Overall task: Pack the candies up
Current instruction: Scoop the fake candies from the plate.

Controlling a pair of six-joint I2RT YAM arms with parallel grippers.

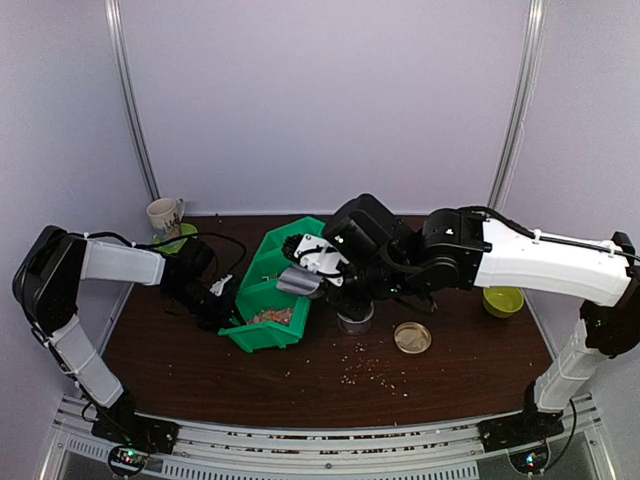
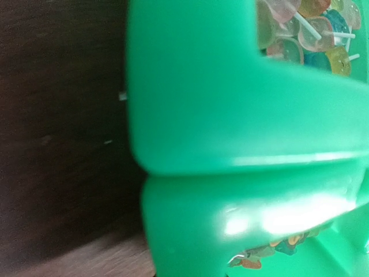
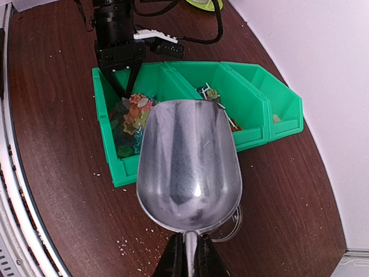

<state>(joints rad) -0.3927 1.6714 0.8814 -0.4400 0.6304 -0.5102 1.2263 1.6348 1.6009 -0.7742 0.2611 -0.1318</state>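
The candies [image 3: 131, 118] are small gummy sweets of mixed colours in the end compartment of a green bin [image 3: 124, 173]; they also show in the top view [image 1: 270, 316] and the left wrist view [image 2: 271, 249]. My right gripper [image 3: 190, 254] is shut on the handle of an empty metal scoop [image 3: 187, 161], held above a clear jar [image 3: 233, 222] to the right of the bin. My left gripper [image 3: 124, 89] is shut on the bin's left wall. In the top view the left gripper [image 1: 225, 308] is at the bin's left side and the right gripper [image 1: 328, 288] is beside the scoop [image 1: 297, 281].
Lollipops [image 3: 216, 98] lie in the middle compartment. A round gold lid [image 1: 412, 338] lies right of the jar [image 1: 355, 322]. Pale crumbs [image 1: 370, 372] are scattered in front. A mug [image 1: 165, 215] stands at the back left, a green bowl [image 1: 502, 300] at the right.
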